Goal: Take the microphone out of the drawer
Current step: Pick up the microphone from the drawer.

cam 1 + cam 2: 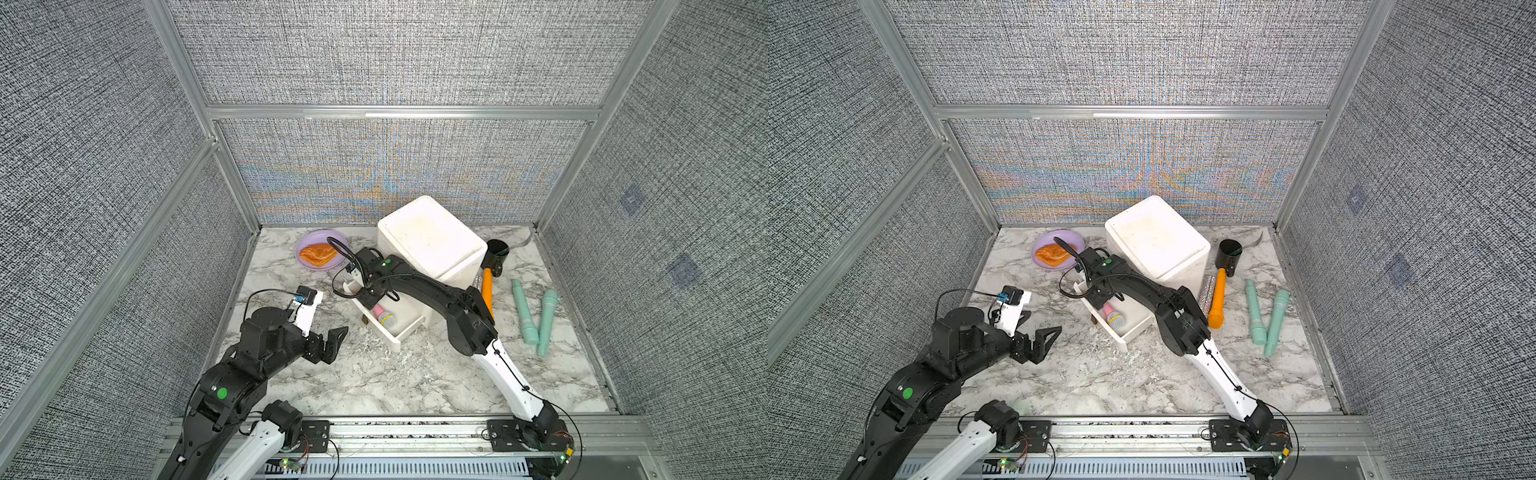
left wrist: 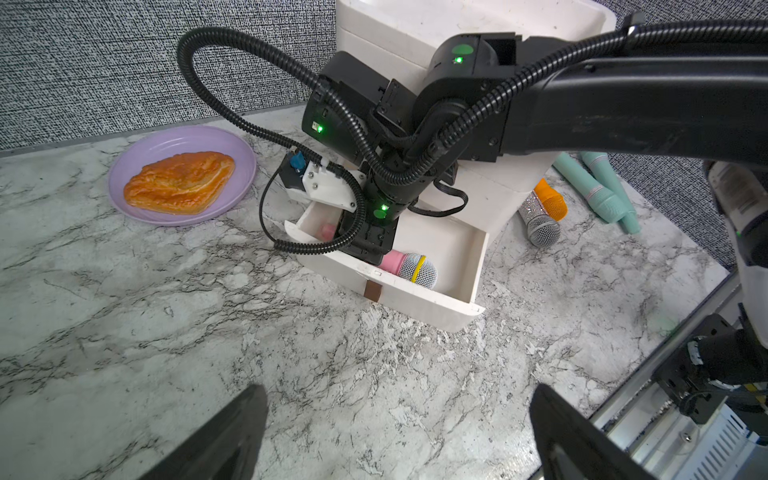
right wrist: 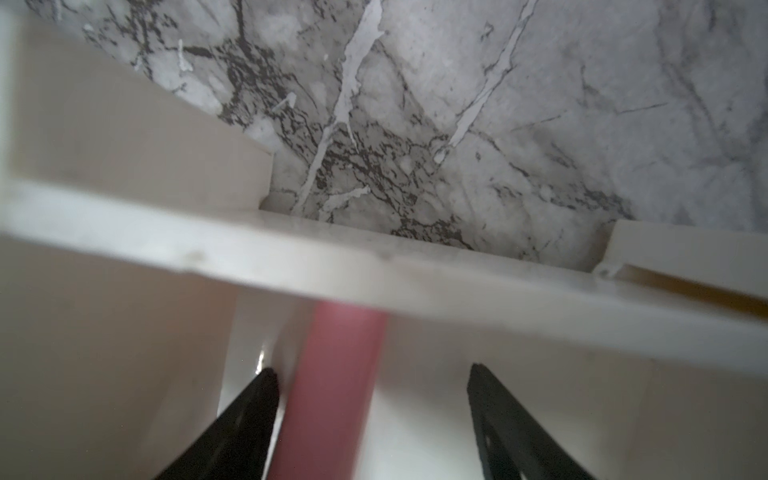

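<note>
We find the drawer unit (image 1: 432, 237) at the back of the surface (image 1: 374, 382). Its drawer (image 2: 415, 299) is pulled out forward, and the microphone (image 2: 411, 270) lies in it. Left of the unit, a pastry (image 1: 318, 254) sits on a plate (image 1: 303, 245). Just right of the unit lies a pair of microphones (image 1: 1218, 301), with a cup (image 1: 496, 253) behind them and a second pair (image 1: 523, 311) farther right.

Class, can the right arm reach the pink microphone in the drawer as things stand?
Probably yes: the drawer stands open and the right gripper sits inside, open jaws straddling the pink microphone.
</note>
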Controlling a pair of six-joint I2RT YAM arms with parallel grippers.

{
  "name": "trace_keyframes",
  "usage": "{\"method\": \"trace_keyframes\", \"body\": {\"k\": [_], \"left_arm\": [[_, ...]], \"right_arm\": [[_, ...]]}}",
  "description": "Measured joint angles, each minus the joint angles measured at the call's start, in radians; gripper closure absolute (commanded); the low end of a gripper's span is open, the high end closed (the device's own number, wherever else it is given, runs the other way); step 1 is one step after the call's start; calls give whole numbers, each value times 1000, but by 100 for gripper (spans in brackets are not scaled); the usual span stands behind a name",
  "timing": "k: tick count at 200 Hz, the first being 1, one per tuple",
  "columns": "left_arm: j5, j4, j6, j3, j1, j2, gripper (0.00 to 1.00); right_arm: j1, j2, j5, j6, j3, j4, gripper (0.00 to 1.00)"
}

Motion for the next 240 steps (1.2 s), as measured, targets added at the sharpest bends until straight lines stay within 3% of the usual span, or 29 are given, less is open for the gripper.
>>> {"method": "trace_keyframes", "body": {"k": [21,111,240], "left_arm": [[3,0,0,-1,0,-2,0],[7,0,0,-2,7,-3,0],[11,0,0,-2,22,1,0]], "right_arm": [[-1,-8,-8,11,-20,14,100],[14,-54,-111,-5,-57,-26,100],[9,-193,-71,-10,-89,-85,100]]}}
